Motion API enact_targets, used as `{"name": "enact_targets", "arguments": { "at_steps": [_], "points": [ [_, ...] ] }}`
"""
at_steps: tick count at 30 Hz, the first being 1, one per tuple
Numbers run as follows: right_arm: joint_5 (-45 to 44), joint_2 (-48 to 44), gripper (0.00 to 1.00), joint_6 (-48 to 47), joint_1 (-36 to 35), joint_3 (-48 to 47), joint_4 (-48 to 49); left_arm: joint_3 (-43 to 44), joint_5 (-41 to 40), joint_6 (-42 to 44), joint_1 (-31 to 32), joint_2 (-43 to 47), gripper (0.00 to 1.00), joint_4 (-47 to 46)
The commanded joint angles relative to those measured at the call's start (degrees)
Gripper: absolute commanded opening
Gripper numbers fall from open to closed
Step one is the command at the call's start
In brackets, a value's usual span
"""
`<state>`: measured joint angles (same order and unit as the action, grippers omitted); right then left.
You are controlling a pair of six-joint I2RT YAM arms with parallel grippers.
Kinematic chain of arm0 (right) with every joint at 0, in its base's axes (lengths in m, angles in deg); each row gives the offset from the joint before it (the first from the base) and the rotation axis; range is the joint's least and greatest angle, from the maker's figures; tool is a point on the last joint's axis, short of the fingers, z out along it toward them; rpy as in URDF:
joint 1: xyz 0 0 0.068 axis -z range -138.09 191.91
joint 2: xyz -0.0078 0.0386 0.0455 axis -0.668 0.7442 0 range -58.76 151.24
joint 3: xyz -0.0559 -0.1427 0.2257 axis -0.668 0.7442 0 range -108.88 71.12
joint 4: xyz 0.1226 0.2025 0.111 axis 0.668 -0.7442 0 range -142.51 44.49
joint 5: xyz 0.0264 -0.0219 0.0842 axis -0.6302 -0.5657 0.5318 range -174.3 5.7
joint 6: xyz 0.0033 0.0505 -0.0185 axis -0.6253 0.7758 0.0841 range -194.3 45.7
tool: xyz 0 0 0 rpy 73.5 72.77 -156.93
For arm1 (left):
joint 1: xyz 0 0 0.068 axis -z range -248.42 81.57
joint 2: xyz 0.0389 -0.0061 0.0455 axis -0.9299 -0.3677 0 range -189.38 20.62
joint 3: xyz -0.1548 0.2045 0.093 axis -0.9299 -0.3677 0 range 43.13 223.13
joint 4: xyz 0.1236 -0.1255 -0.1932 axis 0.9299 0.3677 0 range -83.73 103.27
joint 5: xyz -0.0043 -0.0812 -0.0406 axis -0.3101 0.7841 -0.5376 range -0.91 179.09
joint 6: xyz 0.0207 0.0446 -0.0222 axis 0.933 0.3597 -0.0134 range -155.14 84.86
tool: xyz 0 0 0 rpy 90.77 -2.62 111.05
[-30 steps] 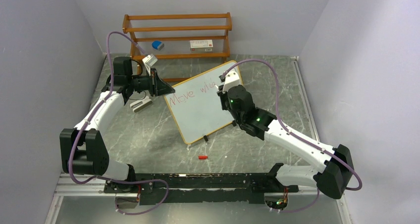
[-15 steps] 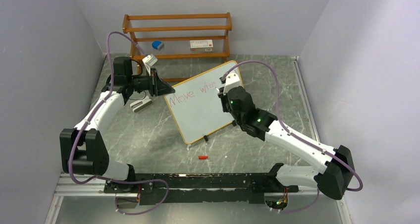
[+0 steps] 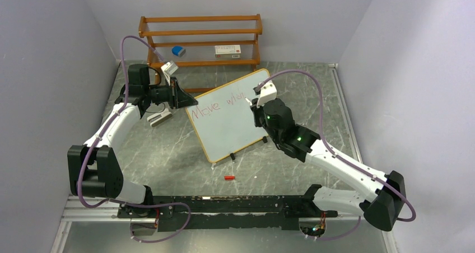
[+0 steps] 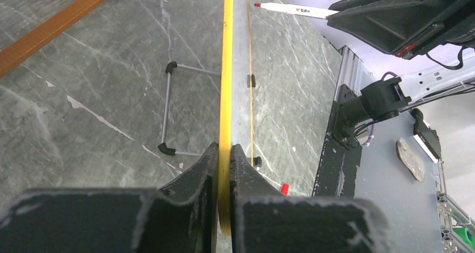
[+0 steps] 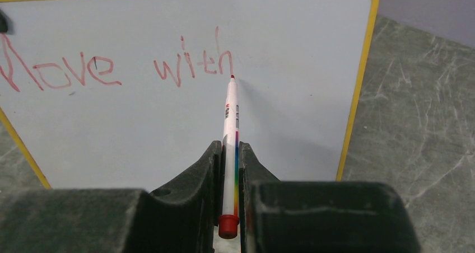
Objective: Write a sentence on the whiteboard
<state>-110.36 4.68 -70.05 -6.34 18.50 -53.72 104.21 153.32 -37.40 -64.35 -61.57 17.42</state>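
Observation:
The whiteboard stands tilted on the marble table, yellow-framed, with red writing "Move with" along its top. My left gripper is shut on the board's left edge; in the left wrist view the yellow frame runs edge-on between the jaws. My right gripper is shut on a white marker with a red end. The marker's red tip is a little off the board, by the foot of the "h". The marker also shows from the left wrist.
A brown slatted shelf rack stands at the back, holding a blue object and a white box. A grey metal piece lies left of the board. A red cap lies on the table in front of the board.
The right arm has shifted right along the board and the word has grown from "wit" to "with". The left arm has kept still, holding the board.

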Motion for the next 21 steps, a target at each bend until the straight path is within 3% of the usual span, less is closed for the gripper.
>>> {"name": "enact_targets", "arguments": {
  "at_steps": [1,21],
  "points": [
    [-0.2,-2.3,0.00,0.3,-0.8,0.4,0.2,0.4,-2.2,3.1,-0.6,-0.5,0.05,0.8],
    [-8.1,-5.8,0.00,2.2,-9.7,0.8,-4.1,-0.7,-3.8,2.9,-0.1,0.9,0.05,0.3]
  ]
}}
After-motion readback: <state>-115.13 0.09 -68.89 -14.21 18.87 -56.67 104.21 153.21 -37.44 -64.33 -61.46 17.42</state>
